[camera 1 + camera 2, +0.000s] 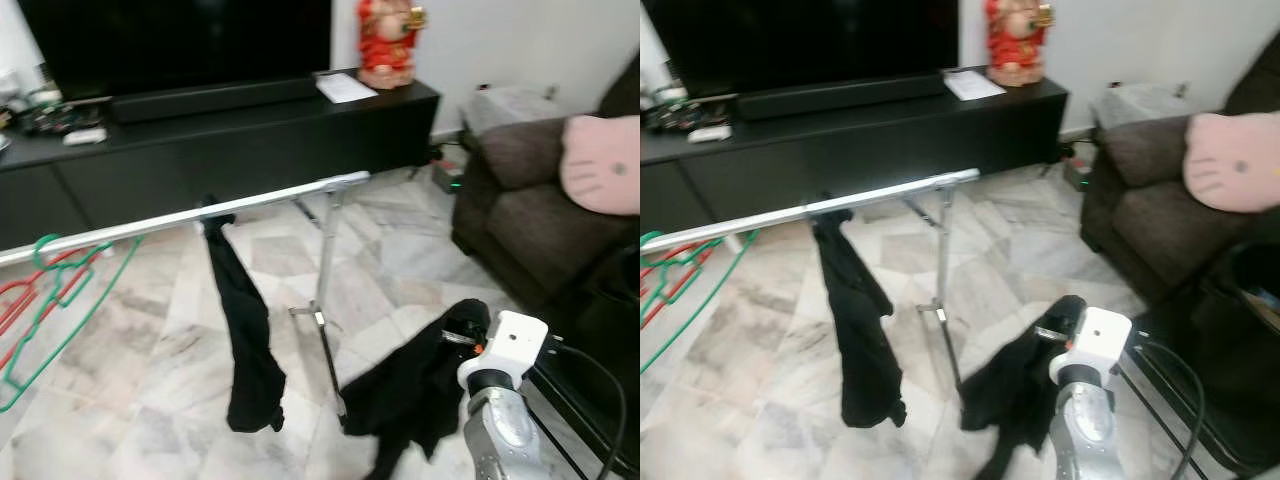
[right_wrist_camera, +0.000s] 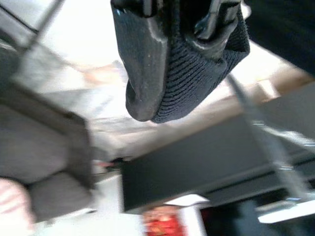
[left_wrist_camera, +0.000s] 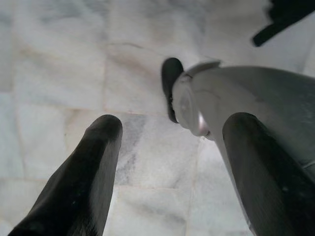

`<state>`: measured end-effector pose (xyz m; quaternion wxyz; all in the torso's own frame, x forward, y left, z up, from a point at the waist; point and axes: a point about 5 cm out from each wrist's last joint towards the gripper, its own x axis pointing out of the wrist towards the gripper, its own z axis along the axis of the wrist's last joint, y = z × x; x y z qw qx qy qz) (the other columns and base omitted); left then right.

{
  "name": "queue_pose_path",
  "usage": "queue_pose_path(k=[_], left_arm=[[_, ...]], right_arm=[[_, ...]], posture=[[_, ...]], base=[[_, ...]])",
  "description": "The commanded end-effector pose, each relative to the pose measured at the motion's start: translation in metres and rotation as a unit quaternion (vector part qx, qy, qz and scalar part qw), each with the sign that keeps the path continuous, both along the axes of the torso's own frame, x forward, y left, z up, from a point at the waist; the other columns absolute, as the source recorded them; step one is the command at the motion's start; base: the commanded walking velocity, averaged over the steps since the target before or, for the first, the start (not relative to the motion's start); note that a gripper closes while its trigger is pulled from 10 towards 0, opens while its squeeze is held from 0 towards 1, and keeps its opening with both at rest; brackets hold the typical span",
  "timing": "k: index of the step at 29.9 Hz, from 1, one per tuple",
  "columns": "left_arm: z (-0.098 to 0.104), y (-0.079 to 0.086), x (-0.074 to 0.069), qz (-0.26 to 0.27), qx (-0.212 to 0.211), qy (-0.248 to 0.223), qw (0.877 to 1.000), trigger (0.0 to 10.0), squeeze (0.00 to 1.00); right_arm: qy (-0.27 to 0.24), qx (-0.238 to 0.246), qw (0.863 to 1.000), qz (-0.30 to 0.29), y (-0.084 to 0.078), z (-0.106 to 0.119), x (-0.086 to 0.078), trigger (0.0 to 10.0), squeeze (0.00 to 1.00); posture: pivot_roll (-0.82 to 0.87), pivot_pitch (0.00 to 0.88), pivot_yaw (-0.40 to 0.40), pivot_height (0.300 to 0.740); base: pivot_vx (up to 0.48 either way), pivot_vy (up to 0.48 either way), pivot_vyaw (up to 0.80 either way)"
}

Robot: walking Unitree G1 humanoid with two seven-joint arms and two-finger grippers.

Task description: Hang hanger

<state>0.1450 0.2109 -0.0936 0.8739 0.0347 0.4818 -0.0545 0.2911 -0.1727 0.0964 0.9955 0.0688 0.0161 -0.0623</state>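
Carrying step: right gripper [image 2: 182, 29] clamped on black garment [image 1: 405, 390], below the rail [image 1: 200, 215]; next, lift to it. Left gripper [image 3: 167, 147] open, idle.

rail [image 1: 200, 214]: black garment [image 1: 243, 330] draped, green hanger [image 1: 60, 300], red hanger [image 1: 25, 295] | floor [image 1: 150, 360]: marble

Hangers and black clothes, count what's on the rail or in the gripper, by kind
Red hangers: 1
Green hangers: 1
Black clothes: 2, one over the rail, one in the right gripper
Total: 4
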Motion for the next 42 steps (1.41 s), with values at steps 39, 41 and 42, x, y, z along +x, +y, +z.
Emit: queue_pose_path(k=[39, 41, 42], left_arm=[[-0.0043, -0.0002, -0.0099, 0.013, -0.002, 0.021, 1.000, 10.0, 0.00], [-0.0043, -0.0001, -0.0100, 0.013, -0.001, 0.022, 1.000, 10.0, 0.00], [-0.0043, -0.0001, -0.0100, 0.013, -0.001, 0.022, 1.000, 10.0, 0.00]], right_arm=[[0.006, -0.002, 1.000, -0.028, -0.0068, -0.0032, -0.0028, 10.0, 0.00], [0.006, -0.002, 1.000, -0.027, -0.0059, -0.0031, -0.0026, 10.0, 0.00], [0.005, -0.002, 1.000, -0.026, -0.0053, -0.0029, -0.0025, 10.0, 0.00]], posture=[[-0.15, 0.111, -0.001, 0.740], [-0.15, 0.111, -0.001, 0.740], [-0.15, 0.112, -0.001, 0.740]], base=[[0.000, 0.079, 0.31], [0.000, 0.409, 0.00], [0.000, 0.412, 0.00]])
